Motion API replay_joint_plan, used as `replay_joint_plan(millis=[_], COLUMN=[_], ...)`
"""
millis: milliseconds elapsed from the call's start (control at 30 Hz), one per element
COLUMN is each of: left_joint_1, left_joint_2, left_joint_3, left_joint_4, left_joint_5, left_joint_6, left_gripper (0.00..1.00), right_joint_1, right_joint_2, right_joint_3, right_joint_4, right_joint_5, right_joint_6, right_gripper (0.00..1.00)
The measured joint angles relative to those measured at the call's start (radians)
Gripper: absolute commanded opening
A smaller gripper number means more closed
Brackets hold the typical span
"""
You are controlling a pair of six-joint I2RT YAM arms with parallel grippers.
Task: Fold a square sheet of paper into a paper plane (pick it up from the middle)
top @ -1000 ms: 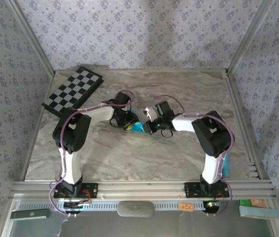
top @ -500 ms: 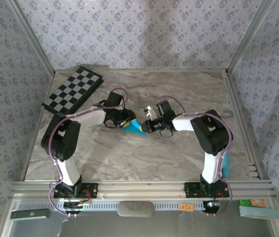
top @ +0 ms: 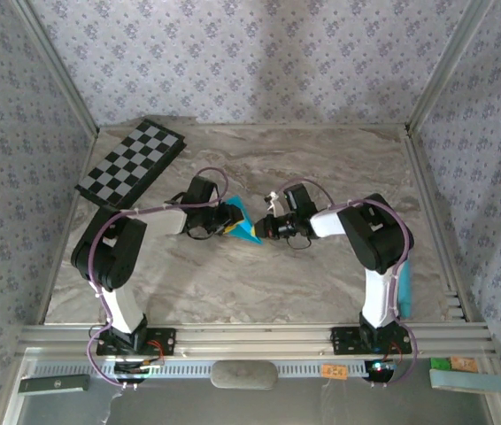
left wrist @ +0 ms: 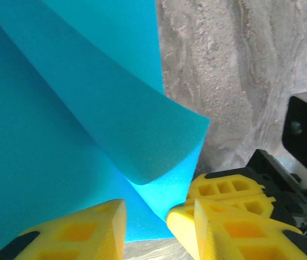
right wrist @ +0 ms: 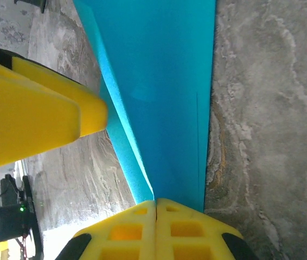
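You are viewing the fold mid-way. The thin turquoise-blue square sheet of paper (top: 247, 232) is lying on the grey marbled table (top: 321, 159) between the two arms, well apart from the black-and-white checkerboard (top: 131, 164). From above it is showing as a small tapered wedge rather than a flat square. In the left wrist view one layer is curling over another, so at least one fold appears to be started, but its crease is looking soft and unpressed. No narrow pointed dart is showing, so the lengthwise creases and the wings are, by this judgement, all remaining for you to do.

The right gripper (right wrist: 156, 227) is pinching the sheet: its yellow fingers (right wrist: 180, 230) are pressing together with the blue edge running into the seam between them.

The left gripper (left wrist: 147, 230) is standing with its yellow fingers (left wrist: 83, 235) moderately apart. The lower edge of the sheet is reaching into the gap, yet neither pad is clamping it. You are therefore holding the paper from the right side alone.
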Motion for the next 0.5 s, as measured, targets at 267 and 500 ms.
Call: replay_joint_plan(millis=[267, 500], left_joint_1=[0.0, -0.001], left_joint_2=[0.003, 0.043], left_joint_3=[-0.001, -0.001], left_joint_4=[0.087, 0.139], left_joint_5=[0.044, 0.087], left_joint_6=[-0.006, -0.018], left_gripper=[0.31, 0.28], right_joint_1=[-0.011, -0.021], right_joint_2=[0.011, 0.016], right_joint_3=[0.0, 0.0], right_joint_4=[0.012, 0.022], right_joint_5=[-0.012, -0.023], right_joint_6=[0.069, 0.129], right_gripper=[0.0, 0.0])
